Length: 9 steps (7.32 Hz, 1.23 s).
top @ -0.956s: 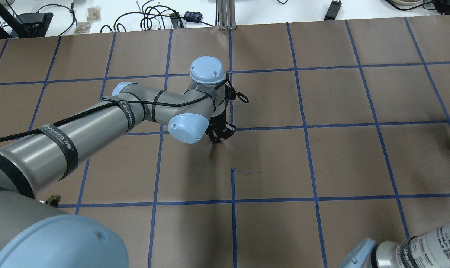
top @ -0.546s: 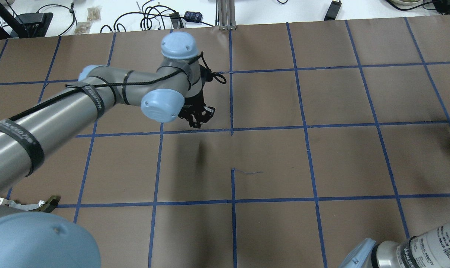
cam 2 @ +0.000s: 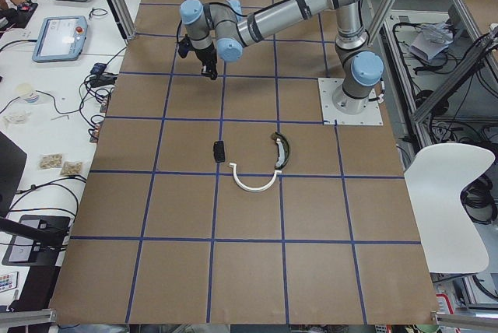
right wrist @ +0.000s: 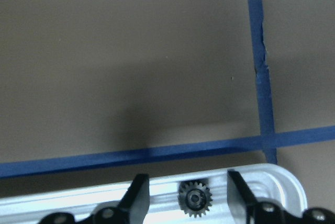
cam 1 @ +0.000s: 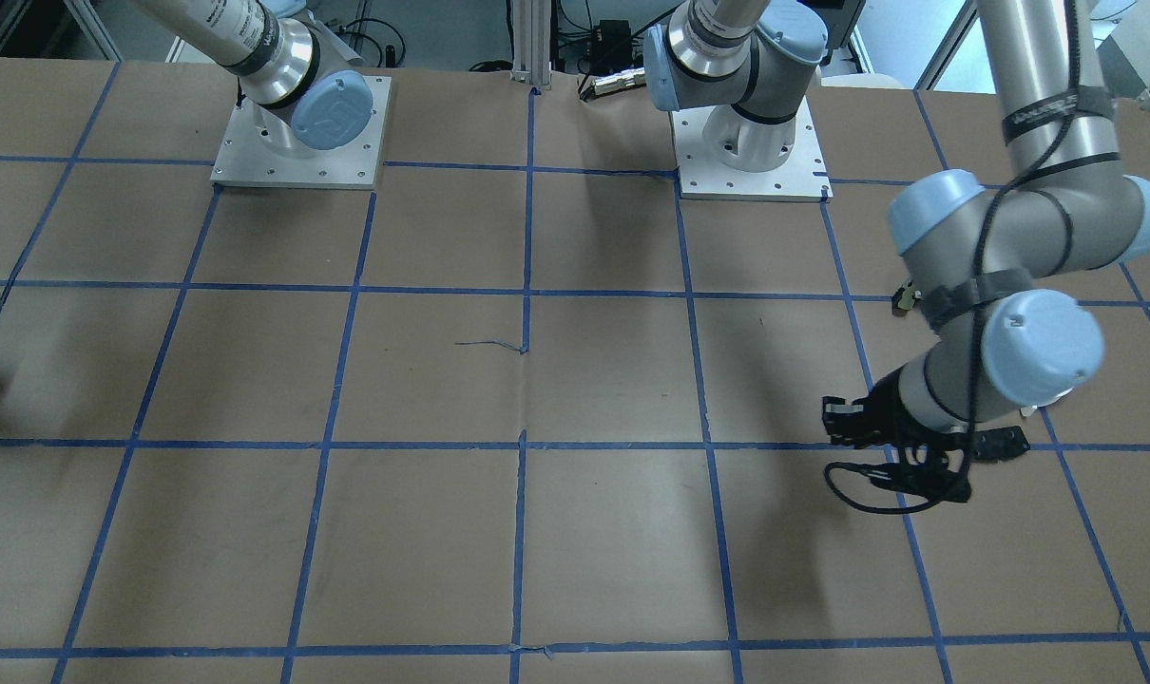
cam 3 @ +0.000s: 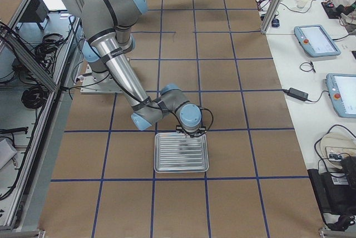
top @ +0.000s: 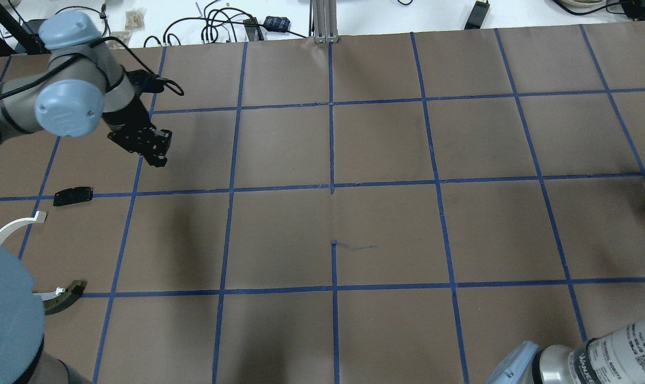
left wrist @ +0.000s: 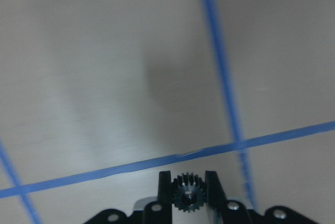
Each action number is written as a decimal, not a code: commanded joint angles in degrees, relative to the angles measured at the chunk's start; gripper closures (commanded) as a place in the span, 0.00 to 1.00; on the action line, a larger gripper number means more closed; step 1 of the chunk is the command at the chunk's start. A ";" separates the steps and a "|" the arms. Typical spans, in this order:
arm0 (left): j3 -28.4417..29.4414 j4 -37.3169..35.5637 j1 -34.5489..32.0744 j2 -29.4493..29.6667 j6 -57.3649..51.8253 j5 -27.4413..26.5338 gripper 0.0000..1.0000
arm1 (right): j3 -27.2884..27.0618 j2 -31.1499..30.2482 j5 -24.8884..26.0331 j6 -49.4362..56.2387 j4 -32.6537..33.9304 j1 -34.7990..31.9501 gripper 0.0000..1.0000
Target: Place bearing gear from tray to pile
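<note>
Left wrist-mounted: left jaws pinch a black toothed gear [left wrist: 189, 192]; right jaws spread above ridged tray [right wrist: 264, 181].

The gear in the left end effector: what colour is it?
The gear is black; the left wrist-mounted view shows it best.

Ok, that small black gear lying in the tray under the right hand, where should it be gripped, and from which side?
Across its toothed rim, from straight above. The gear lies flat in the tray, bore up, so only opposite teeth offer faces. The open right hand straddles it; lowering and closing looks enough.
</note>
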<state>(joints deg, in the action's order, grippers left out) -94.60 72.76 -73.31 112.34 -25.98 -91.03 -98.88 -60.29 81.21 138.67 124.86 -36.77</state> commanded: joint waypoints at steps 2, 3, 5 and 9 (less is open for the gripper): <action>-3.83 1.16 18.50 -1.51 -16.44 -6.83 1.00 | 0.88 0.43 0.00 0.46 0.03 0.03 0.40; -4.80 0.98 23.34 -1.34 -19.78 -7.49 1.00 | 0.88 0.52 0.00 0.46 0.03 0.03 0.40; -5.07 -1.11 26.11 0.59 -20.17 -7.94 1.00 | 0.88 0.52 -0.09 0.46 -0.05 0.03 0.41; -7.09 -5.96 26.12 4.46 -19.99 -8.11 1.00 | 1.06 0.70 -0.09 1.87 0.03 0.03 0.44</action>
<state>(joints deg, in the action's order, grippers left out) -101.48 67.78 -47.21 116.04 -45.87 -99.10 -97.86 -59.65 81.12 140.39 124.89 -36.74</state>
